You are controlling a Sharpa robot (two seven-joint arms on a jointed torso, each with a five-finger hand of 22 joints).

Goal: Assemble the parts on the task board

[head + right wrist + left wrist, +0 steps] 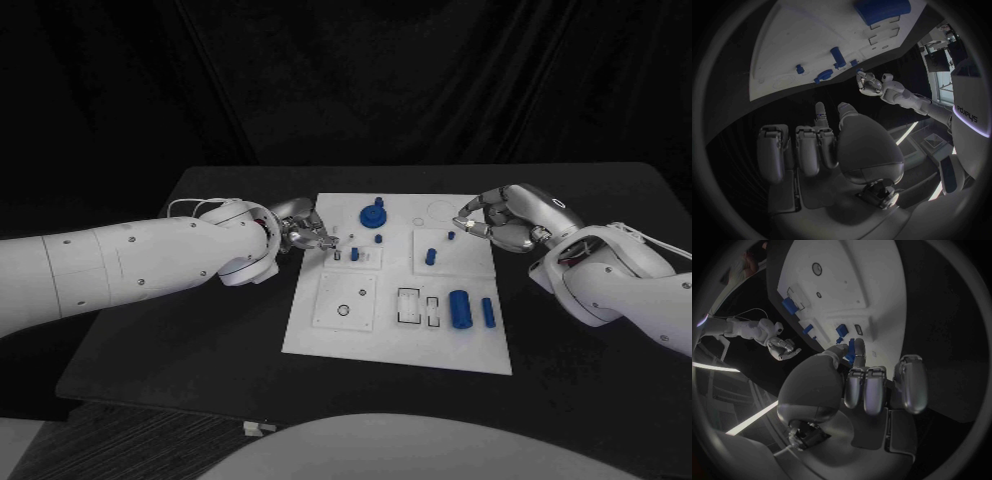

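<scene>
The white task board (387,335) lies in the middle of the black table. My left hand (303,233) is at the board's left edge, its fingers curled in. Its thumb and a finger pinch a small blue peg (851,350) just over the board (879,295). My right hand (505,215) hovers at the board's far right corner with its fingers curled and nothing in them (826,145). A tiny blue part (450,236) stands on the board just in front of its fingertips. A round blue part (374,214) stands at the far middle.
Near the left hand a short blue peg (355,255) stands in the board, and another blue peg (430,258) stands further right. A thick blue cylinder (460,309) and a thinner one (489,311) lie at the near right. Bare black table (188,330) surrounds the board.
</scene>
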